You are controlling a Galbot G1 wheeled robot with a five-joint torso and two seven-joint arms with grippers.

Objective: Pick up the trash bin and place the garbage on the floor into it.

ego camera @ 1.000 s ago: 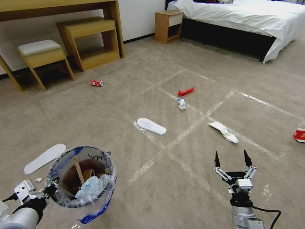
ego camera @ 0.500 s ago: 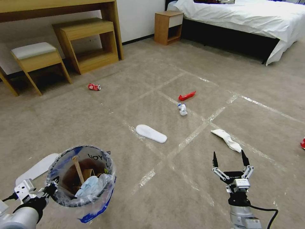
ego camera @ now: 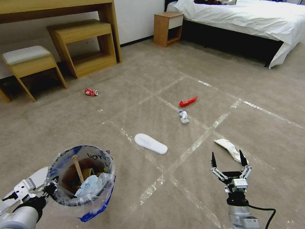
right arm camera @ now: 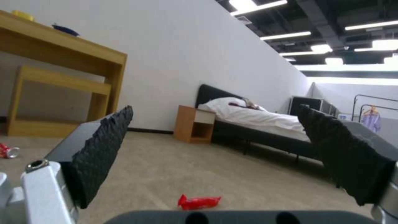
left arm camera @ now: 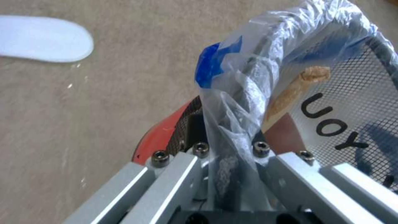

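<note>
Carpet [ego camera: 95, 127] spreads out ahead of me, beige-grey and crossed by shiny tape strips [ego camera: 190, 149]. My left gripper [ego camera: 49, 189] is clenched on the near rim of the bin [ego camera: 81, 178], holding it low at my left side; in the left wrist view the crinkled bag [left arm camera: 248, 93] is pinched between my fingers [left arm camera: 166, 177], with the bin's red outer wall [left arm camera: 159, 133] to one side and its mesh wall on the other. Inside the bin I see a wooden stick [ego camera: 77, 168] leaning up, a blue mask [ego camera: 90, 185] and brown paper [ego camera: 88, 173]. One white slipper [ego camera: 35, 178] lies on the floor just left of the bin, partly hidden by my arm. My right gripper [ego camera: 227, 158] hangs released over the carpet at my right, fingers spread wide and grasping nothing; in the right wrist view the two black ridged pads [right arm camera: 104, 146] stand far apart. Just beyond its tips lies a white crumpled piece [ego camera: 229, 149] on a tape strip. Another slipper [ego camera: 150, 143] lies near the middle of the floor, between the bin and the right gripper but farther out. Beyond it sit a small white wad [ego camera: 183, 116] and, just past that, a red wrapper [ego camera: 188, 101], near one another. A red can [ego camera: 91, 92] lies on its side well off to the left, near a wooden stool [ego camera: 27, 63] and a low shelf unit [ego camera: 85, 44]. At the far end stand a nightstand [ego camera: 166, 28] and a bed [ego camera: 241, 19] with white sheets.
</note>
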